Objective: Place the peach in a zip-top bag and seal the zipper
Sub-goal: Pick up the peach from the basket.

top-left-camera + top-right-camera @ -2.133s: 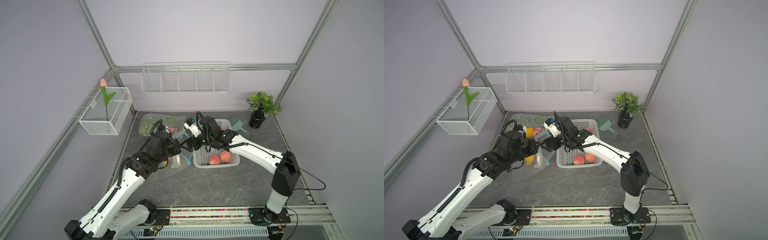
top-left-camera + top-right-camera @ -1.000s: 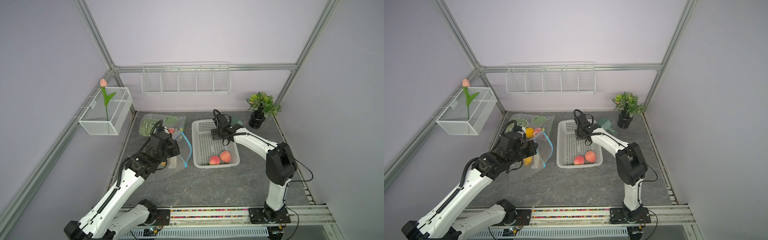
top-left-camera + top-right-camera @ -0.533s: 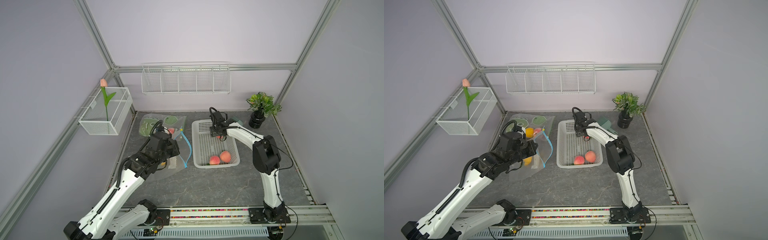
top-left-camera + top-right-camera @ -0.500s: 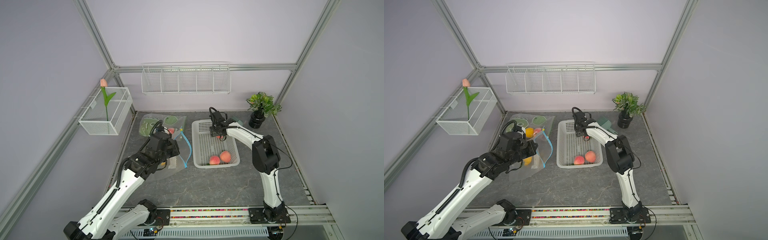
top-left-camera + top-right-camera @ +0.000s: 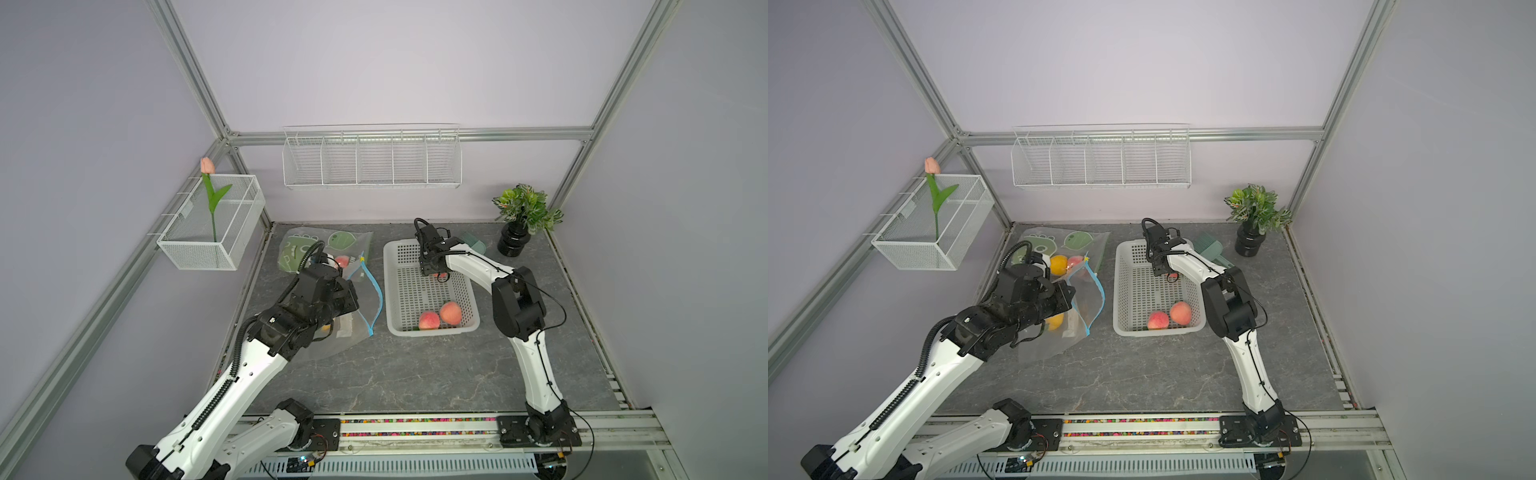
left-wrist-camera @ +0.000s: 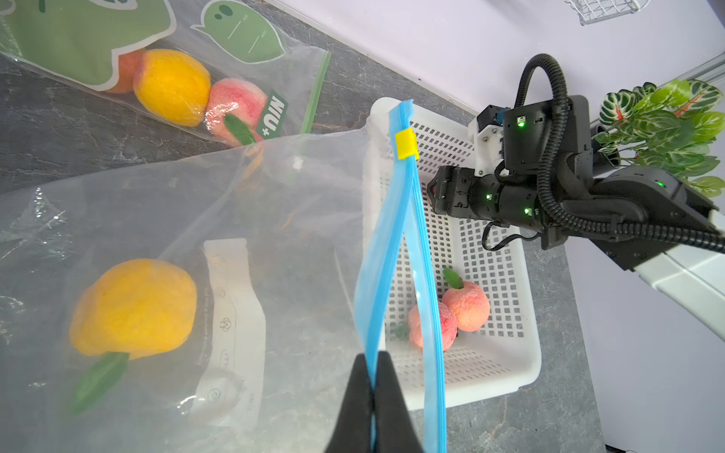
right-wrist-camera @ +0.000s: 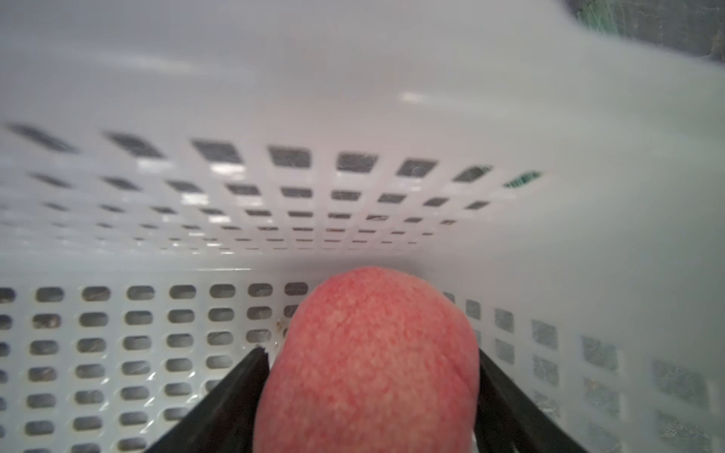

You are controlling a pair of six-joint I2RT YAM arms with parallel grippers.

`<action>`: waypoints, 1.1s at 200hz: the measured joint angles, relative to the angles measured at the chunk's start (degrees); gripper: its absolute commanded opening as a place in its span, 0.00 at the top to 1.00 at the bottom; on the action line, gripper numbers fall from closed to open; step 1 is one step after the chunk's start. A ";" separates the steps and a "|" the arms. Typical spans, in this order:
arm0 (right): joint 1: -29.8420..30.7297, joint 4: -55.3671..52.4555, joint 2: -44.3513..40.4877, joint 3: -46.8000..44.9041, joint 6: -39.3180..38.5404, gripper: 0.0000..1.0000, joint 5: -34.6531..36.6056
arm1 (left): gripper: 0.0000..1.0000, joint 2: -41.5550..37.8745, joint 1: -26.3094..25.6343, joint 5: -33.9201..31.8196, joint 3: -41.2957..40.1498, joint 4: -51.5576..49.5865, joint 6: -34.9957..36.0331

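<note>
- Between the two black fingers (image 7: 235, 392) of the right gripper (image 7: 372, 355) sits the peach (image 7: 368, 376), low in the white perforated basket (image 7: 353, 98). The jaws are spread wide, one on each side of the fruit, and we cannot tell whether they press on it.
- In both top views we see this gripper reaching down into the far half of the basket (image 5: 388, 291). A second peach (image 5: 429, 321) and a third peach (image 5: 451, 312) lie touching at its near end.
- Beside the basket, the left gripper (image 6: 372, 364) is clamped tight on one blue zipper strip (image 6: 386, 255) of the clear zip-top bag (image 6: 274, 235). The other strip stands apart from it, so the mouth gapes.
- We see a yellow slider (image 6: 406, 144) at the far end of the zipper.
- Inside this bag lies a yellow fruit (image 6: 133, 310) with a green leaf, next to a white panel (image 6: 231, 313) of faint line drawings. We can read no words on the panel.
- Past it a second bag (image 6: 78, 43), printed with green cartoon shapes, lies flat on the grey table (image 5: 415, 374). Its green label (image 6: 271, 114) reads "NIU+" in white.
- That bag holds an orange-yellow fruit (image 6: 172, 86) and a pink fruit (image 6: 231, 106), touching.
- A potted plant (image 5: 525, 208) stands in the far right corner.
</note>
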 measured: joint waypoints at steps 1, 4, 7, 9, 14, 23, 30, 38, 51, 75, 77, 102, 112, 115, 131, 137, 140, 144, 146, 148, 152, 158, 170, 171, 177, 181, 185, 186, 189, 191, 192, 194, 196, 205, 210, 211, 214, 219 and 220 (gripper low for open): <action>0.00 0.00 0.00 0.00 0.02 0.23 0.00 | 1.00 0.00 0.00 0.00 0.00 0.00 0.00; 0.00 0.02 0.00 0.00 0.04 0.24 -0.02 | 1.00 0.00 0.00 0.00 0.00 0.00 -0.02; -0.02 0.02 0.00 0.02 0.00 0.25 -0.02 | 1.00 0.00 0.00 0.00 0.00 0.00 0.00; -0.02 0.02 0.00 0.04 0.07 0.25 -0.02 | 1.00 0.00 0.00 0.00 0.00 0.00 0.00; -0.04 0.02 0.00 0.04 0.02 0.27 -0.04 | 1.00 0.00 0.00 0.00 0.00 0.00 0.00; -0.11 0.02 0.00 0.04 0.09 0.29 -0.11 | 1.00 0.00 0.00 0.00 0.00 0.00 0.00; -0.13 0.02 0.00 0.04 0.07 0.30 -0.24 | 1.00 0.00 0.00 0.00 0.00 0.00 0.00; -0.22 0.13 0.00 -0.02 0.04 0.31 -0.42 | 1.00 0.00 0.00 0.00 0.00 0.00 0.00; -0.26 0.96 -0.24 -0.74 0.04 0.32 -0.57 | 1.00 0.00 0.00 0.02 0.00 0.00 0.00; -0.28 2.71 -2.82 -4.50 0.07 0.34 -1.81 | 1.00 0.00 0.00 0.02 0.00 0.00 0.00; -0.28 2.91 -3.13 -4.96 0.07 0.34 -2.01 | 1.00 0.00 0.00 0.02 0.00 0.00 0.00; -0.28 5.46 -8.61 -11.32 0.28 0.35 -4.98 | 1.00 0.00 0.00 0.04 0.00 0.00 0.00; -0.28 6.97 -11.69 -14.27 0.33 0.35 -6.64 | 1.00 0.00 0.00 0.04 0.00 0.00 0.00; -0.28 7.48 -12.72 -15.17 0.37 0.35 -7.17 | 1.00 0.00 0.00 0.02 0.00 0.02 0.00; -0.28 10.34 -18.01 -19.39 0.52 0.37 -10.21 | 1.00 0.00 0.00 0.04 0.00 0.02 0.00; -0.28 11.67 -20.33 -21.14 0.52 0.37 -11.65 | 1.00 0.00 0.00 0.04 0.00 0.02 0.00; -0.28 12.15 -21.40 -21.84 0.52 0.37 -12.11 | 1.00 0.00 0.00 0.04 0.00 0.04 0.00; -0.28 12.96 -22.62 -22.73 0.52 0.37 -13.05 | 1.00 0.00 0.00 0.04 0.00 0.04 0.00; -0.28 13.31 -23.39 -23.23 0.50 0.37 -13.51 | 1.00 0.00 0.00 0.04 0.00 0.04 0.00; -0.26 13.75 -24.17 -23.76 0.50 0.37 -13.99 | 1.00 0.00 0.00 0.02 0.00 0.04 0.00; -0.26 14.51 -25.31 -24.61 0.48 0.37 -14.97 | 1.00 0.02 0.00 0.04 0.00 0.07 0.00; -0.22 15.80 -27.41 -26.03 0.50 0.37 -16.55 | 1.00 0.02 0.00 0.04 0.00 0.07 0.00; 0.02 17.88 -30.82 -28.24 0.46 0.37 -18.99 | 1.00 0.02 0.00 0.04 0.00 0.11 0.00; 0.04 18.14 -31.17 -28.50 0.46 0.37 -19.39 | 1.00 0.02 0.00 0.02 0.00 0.11 0.00; 0.22 19.17 -32.76 -29.59 0.48 0.37 -20.70 | 1.00 0.04 0.00 0.04 0.00 0.13 0.00; 0.37 19.74 -33.79 -30.23 0.48 0.37 -21.51 | 1.00 0.07 0.00 0.04 0.00 0.13 0.00; 0.55 20.33 -34.82 -30.93 0.44 0.37 -22.56 | 1.00 0.09 0.00 0.02 0.00 0.13 0.00; 0.59 20.39 -34.99 -31.04 0.46 0.37 -22.69 | 1.00 0.09 0.00 0.02 0.00 0.13 -0.02; 0.79 20.79 -35.71 -31.45 0.46 0.37 -23.32 | 1.00 0.09 0.00 0.02 0.00 0.15 0.00; 0.90 21.16 -36.13 -31.78 0.46 0.37 -23.91 | 1.00 0.11 0.00 0.04 0.00 0.15 0.00; 0.94 21.22 -36.30 -31.89 0.46 0.37 -24.09 | 1.00 0.11 0.00 0.02 0.00 0.15 0.00; 1.09 21.55 -36.83 -32.17 0.48 0.37 -24.59 | 1.00 0.13 0.00 0.02 0.00 0.15 0.00; 1.27 21.81 -37.24 -32.48 0.48 0.37 -25.11 | 1.00 0.15 0.00 0.02 0.00 0.17 0.00; 1.88 22.99 -38.88 -33.46 0.48 0.37 -27.17 | 1.00 0.20 0.00 0.02 0.00 0.24 0.00; 2.36 23.71 -39.76 -33.92 0.48 0.37 -28.39 | 1.00 0.24 0.00 0.02 0.00 0.26 0.00; 2.43 23.76 -39.87 -33.99 0.44 0.37 -28.57 | 1.00 0.24 0.00 0.02 0.00 0.26 0.00; 2.62 24.11 -40.28 -34.18 0.46 0.37 -29.22 | 1.00 0.26 0.00 0.02 0.00 0.28 0.00; 3.17 24.68 -41.00 -34.51 0.44 0.37 -30.38 | 1.00 0.28 0.00 0.02 0.00 0.28 0.00; 3.32 24.87 -41.18 -34.56 0.44 0.37 -30.71 | 1.00 0.28 0.00 0.02 0.00 0.28 0.00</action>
